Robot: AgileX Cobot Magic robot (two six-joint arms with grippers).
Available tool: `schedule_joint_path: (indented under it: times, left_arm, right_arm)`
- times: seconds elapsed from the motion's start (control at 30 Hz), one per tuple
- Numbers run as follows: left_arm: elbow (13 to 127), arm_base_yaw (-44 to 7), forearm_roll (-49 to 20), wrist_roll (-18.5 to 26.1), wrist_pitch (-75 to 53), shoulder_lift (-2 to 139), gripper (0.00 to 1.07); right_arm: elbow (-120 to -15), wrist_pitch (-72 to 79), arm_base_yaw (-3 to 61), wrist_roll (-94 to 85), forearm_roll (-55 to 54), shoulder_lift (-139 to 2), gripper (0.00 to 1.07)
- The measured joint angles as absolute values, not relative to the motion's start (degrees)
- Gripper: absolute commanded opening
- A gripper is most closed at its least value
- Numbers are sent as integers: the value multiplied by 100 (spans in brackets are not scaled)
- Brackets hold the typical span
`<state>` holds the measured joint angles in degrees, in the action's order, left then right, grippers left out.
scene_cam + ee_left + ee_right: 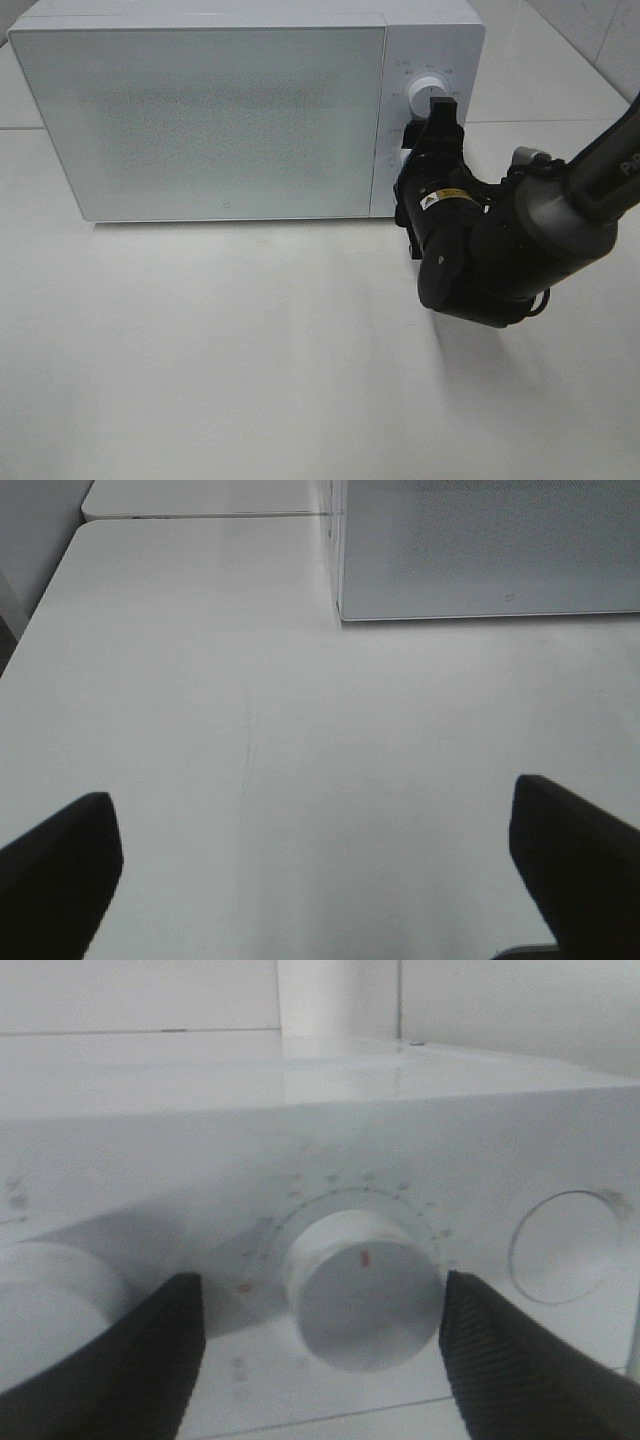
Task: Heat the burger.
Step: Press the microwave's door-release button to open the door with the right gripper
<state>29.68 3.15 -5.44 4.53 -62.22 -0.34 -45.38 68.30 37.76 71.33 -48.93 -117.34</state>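
White microwave (220, 110) stood shut on the table (200, 350). My left gripper (312, 800) hung spread wide, and my right gripper (320, 1295) had its jaws apart around a knob (362, 1290). Burger was unseen, probably inside. I judged it soft and light, best held gently by the bun's sides.

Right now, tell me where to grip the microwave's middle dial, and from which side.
Grip the middle dial by its round sidewall, on opposite flanks, coming straight at the panel face. It is a short cylinder standing proud of the flat panel, so only the rim offers hold. The right gripper faces it squarely, jaws open to either side.
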Motion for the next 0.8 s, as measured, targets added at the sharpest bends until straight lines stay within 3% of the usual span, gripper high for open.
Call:
schedule_joint_path:
  times: [0.63,0.8]
  left_arm:
    - [2968,315,-544,453,-6222,-34,98]
    - [2968,315,-544,453,-6222,-34,98]
  right_arm:
    - [-3203,5913,3764,5867,-3312,-10594,68]
    - [-3065,5002,3472,5208,-2206,-10067,68]
